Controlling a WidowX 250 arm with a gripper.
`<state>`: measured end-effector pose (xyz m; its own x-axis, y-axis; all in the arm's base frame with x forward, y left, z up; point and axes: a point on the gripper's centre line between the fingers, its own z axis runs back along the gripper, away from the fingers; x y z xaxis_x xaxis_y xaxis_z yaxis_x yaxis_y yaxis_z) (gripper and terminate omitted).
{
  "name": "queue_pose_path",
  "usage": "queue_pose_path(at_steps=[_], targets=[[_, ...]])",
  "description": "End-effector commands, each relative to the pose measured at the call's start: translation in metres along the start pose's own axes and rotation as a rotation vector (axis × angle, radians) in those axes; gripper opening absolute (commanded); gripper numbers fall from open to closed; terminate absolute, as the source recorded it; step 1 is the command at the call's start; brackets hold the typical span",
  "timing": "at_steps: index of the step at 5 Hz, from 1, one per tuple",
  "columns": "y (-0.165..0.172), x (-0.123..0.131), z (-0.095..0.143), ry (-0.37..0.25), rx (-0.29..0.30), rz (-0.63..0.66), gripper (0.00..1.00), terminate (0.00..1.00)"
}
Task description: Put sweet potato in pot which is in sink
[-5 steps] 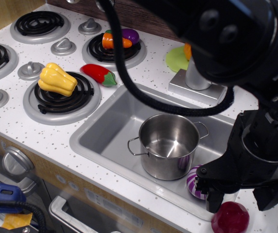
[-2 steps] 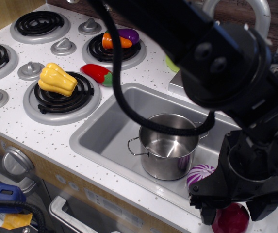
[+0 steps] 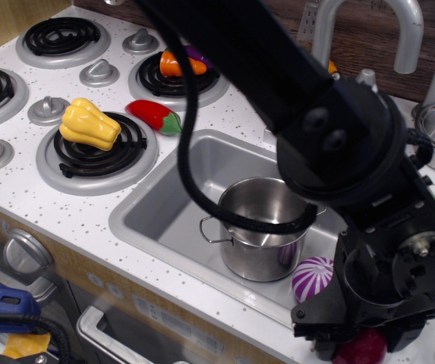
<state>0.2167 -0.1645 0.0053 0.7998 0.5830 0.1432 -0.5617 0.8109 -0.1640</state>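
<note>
End effector: black end effector point(image 3: 361, 345) low over the bench's front right corner, fingers either side of the lump; whether it grips, I cannot tell.
Sweet potato: smooth dark red-maroon rounded sweet potato point(image 3: 363, 349) on the white speckled bench point(image 3: 73, 208), mostly hidden.
Pot: shiny steel two-handled pot point(image 3: 263, 227), upright in the sink.
Sink: grey-silver rectangular sink point(image 3: 164, 205).
Ball: purple white-striped ball point(image 3: 313, 277) just beside the pot.

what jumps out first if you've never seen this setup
The big black robot arm fills the right half, its gripper down over the dark red sweet potato at the counter's front right edge. Next, the shiny empty pot in the grey sink, a striped purple ball beside it.
</note>
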Motion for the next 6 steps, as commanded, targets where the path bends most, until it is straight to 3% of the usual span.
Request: queue_pose_path(at_steps=[1, 3, 4, 6], targets=[[-0.005, 0.005, 0.015, -0.02, 0.016, -0.031, 0.0, 0.0], [0.007, 0.053, 0.054, -0.084, 0.094, -0.168, 0.0, 0.0], [0.012, 0.082, 0.055, -0.156, 0.094, -0.251, 0.0, 0.0], [0.022, 0.137, 0.032, -0.301, 0.088, -0.387, 0.0, 0.0]])
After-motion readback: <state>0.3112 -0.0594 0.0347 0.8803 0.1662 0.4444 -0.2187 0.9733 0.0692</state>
